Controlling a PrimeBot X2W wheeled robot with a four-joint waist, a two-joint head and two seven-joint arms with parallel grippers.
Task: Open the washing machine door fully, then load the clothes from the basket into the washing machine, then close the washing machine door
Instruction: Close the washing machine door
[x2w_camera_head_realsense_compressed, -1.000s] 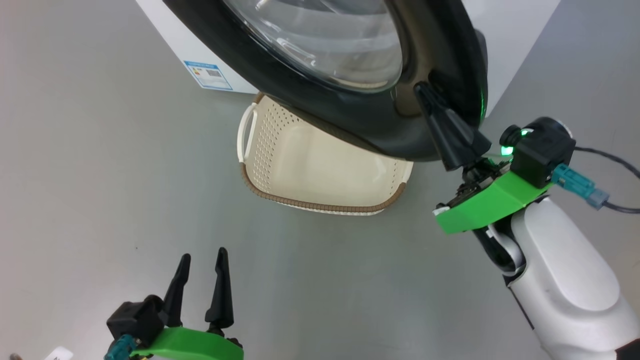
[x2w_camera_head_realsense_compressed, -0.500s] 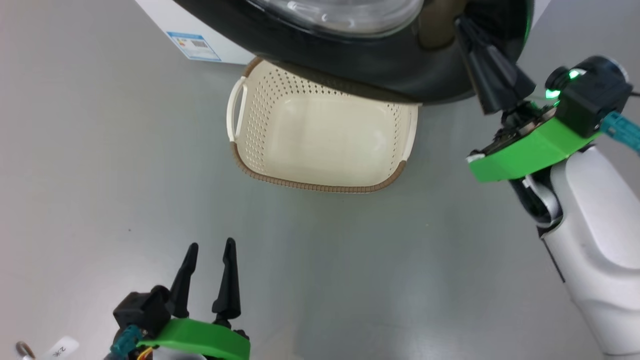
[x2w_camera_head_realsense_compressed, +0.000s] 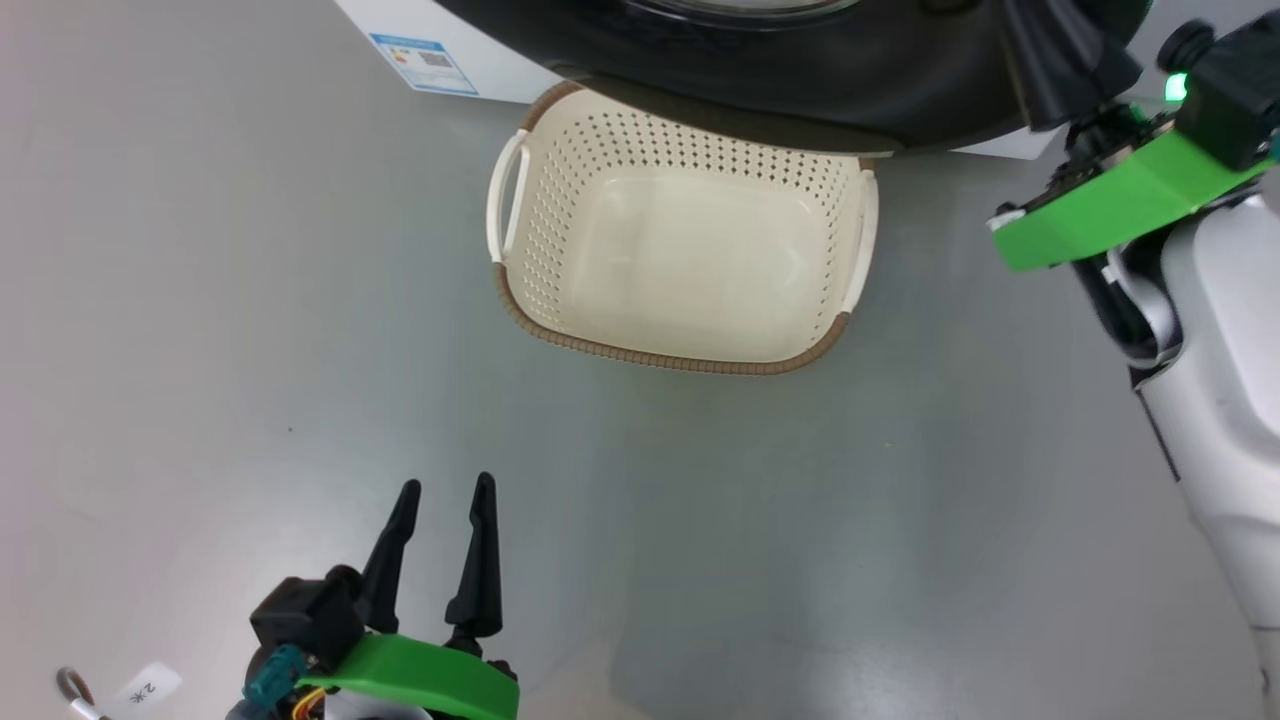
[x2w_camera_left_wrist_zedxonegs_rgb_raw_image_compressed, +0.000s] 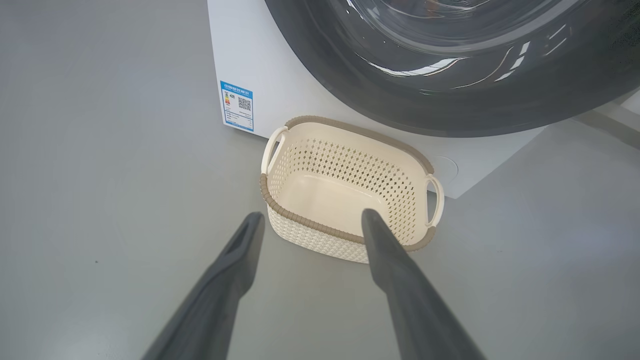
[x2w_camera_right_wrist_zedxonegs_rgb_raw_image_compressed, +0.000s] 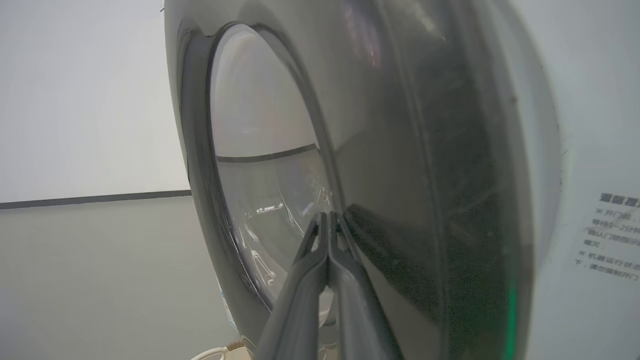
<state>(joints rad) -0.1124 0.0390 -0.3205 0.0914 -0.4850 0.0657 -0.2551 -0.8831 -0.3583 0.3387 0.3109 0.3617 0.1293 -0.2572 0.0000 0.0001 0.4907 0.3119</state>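
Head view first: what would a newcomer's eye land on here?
A cream perforated plastic basket with a brown rim sits empty on the grey floor, mid-picture. Above it looms the glossy black round washing machine door. The right arm's dark fingers, pressed together, meet that door's rim; the left arm's fingers hang spread, lower left.

This looks like a laundry corner set up in a plain test room or lab. A white washing machine (x2w_camera_left_wrist_zedxonegs_rgb_raw_image_compressed: 250, 65) with a blue label sticker (x2w_camera_left_wrist_zedxonegs_rgb_raw_image_compressed: 237, 106) stands straight on a smooth grey floor (x2w_camera_head_realsense_compressed: 200, 300). A cream basket (x2w_camera_head_realsense_compressed: 550, 220) sits on the floor just in front of it, and to one side runs a flat white wall (x2w_camera_right_wrist_zedxonegs_rgb_raw_image_compressed: 75, 100) with a dark strip (x2w_camera_right_wrist_zedxonegs_rgb_raw_image_compressed: 90, 200) at its foot
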